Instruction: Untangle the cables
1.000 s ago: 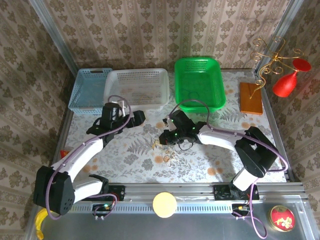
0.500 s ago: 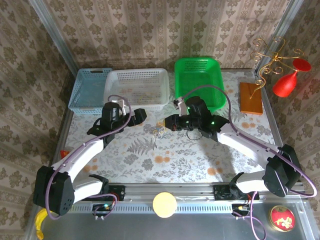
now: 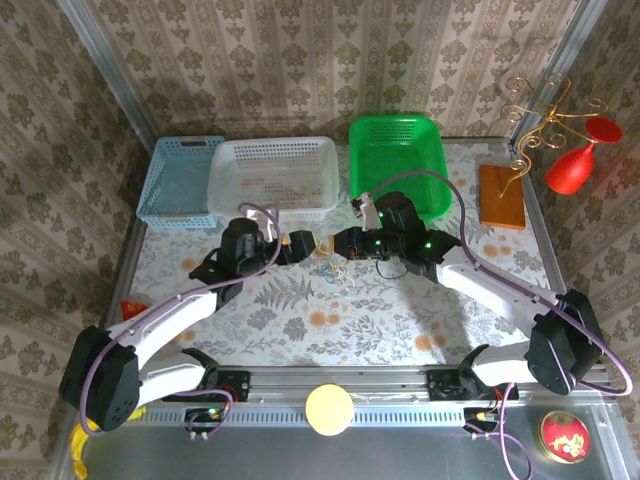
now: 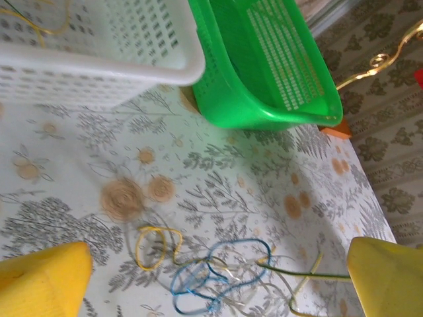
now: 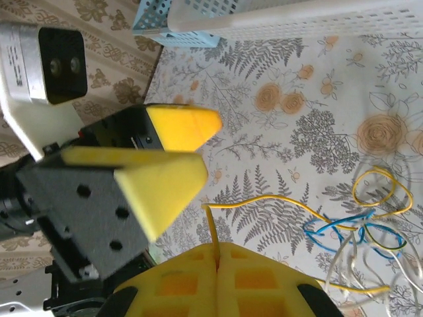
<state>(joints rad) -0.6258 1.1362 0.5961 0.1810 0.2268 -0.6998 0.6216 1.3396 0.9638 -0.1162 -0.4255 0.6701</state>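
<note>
The cables [image 3: 333, 266] hung in a small loose clump from the right jaws, above the flower-patterned desk [image 3: 400, 325]. They hung over about the middle of it, just on the near side of the gap between the white basket [image 3: 272, 172] and the green basket [image 3: 398, 165]. In the left wrist view the clump was made of blue loops tangled with a yellow loop, and a yellow-green strand trailed away from it. The right wrist view also showed pale whitish strands.

The right jaws reached in from the right and were clenched on one yellow strand. That strand ran out of the seam between the yellow fingers [image 5: 218, 277] and curved across to the clump.

The left jaws reached in from the left and stood released and wide, with one yellow finger [image 4: 43, 281] to either side of the clump. Whether the trailing strand touched the other finger could not be told.

From above, the two sets of jaws faced each other closely, with the cables just near of them. A blue basket [image 3: 180, 180] stood at the far left. A gold wire stand [image 3: 540, 110] on a wooden block [image 3: 500, 195] stood at the far right.
</note>
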